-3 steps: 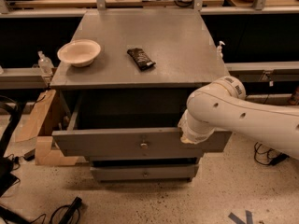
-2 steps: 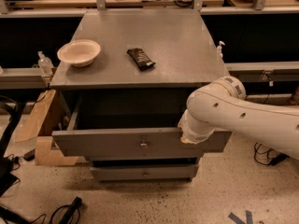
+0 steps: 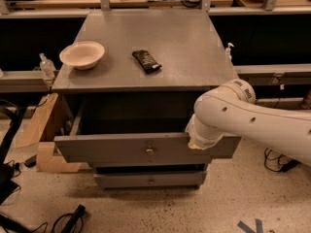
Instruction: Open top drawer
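A grey metal cabinet (image 3: 189, 57) sits on a speckled floor. On its top are a pale bowl (image 3: 82, 54) at the left and a dark wrapped snack bar (image 3: 146, 61) near the middle. The top drawer (image 3: 112, 149) stands pulled well out from the cabinet, with its flat front and small round knob (image 3: 149, 151) facing the viewer and a dark gap behind it. A narrower drawer (image 3: 150, 180) below is closed. A white robot arm (image 3: 257, 125) reaches in from the right. Its gripper (image 3: 199, 139) rests at the upper edge of the drawer front, right of the knob, and whether it is clenched or released cannot be told. The opening looks largely done, with at most a last bit of travel and letting go remaining.
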Robot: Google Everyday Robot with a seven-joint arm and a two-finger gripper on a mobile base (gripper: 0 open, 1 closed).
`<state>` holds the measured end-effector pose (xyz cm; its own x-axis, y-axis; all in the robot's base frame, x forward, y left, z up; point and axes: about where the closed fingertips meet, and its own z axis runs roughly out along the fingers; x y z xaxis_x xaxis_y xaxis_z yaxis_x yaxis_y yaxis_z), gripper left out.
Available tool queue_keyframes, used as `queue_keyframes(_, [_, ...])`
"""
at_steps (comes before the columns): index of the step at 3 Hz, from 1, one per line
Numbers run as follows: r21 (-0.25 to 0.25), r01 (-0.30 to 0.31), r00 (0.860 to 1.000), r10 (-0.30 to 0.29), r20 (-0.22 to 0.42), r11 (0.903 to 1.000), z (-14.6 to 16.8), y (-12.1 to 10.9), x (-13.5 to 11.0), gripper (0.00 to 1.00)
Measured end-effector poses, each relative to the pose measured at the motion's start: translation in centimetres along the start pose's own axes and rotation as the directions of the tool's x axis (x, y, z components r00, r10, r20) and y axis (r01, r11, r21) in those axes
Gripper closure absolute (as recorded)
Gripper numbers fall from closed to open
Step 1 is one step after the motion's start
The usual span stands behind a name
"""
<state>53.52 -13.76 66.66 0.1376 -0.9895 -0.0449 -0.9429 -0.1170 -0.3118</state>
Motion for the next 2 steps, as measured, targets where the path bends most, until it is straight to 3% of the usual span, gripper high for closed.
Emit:
queue_keyframes(1, [0.000, 0.000, 1.000, 0.000, 0.000, 1.0000, 0.00, 0.00, 0.00, 1.00])
queue_keyframes(2, [0.000, 0.000, 1.000, 0.000, 0.000, 1.0000, 0.00, 0.00, 0.00, 0.82])
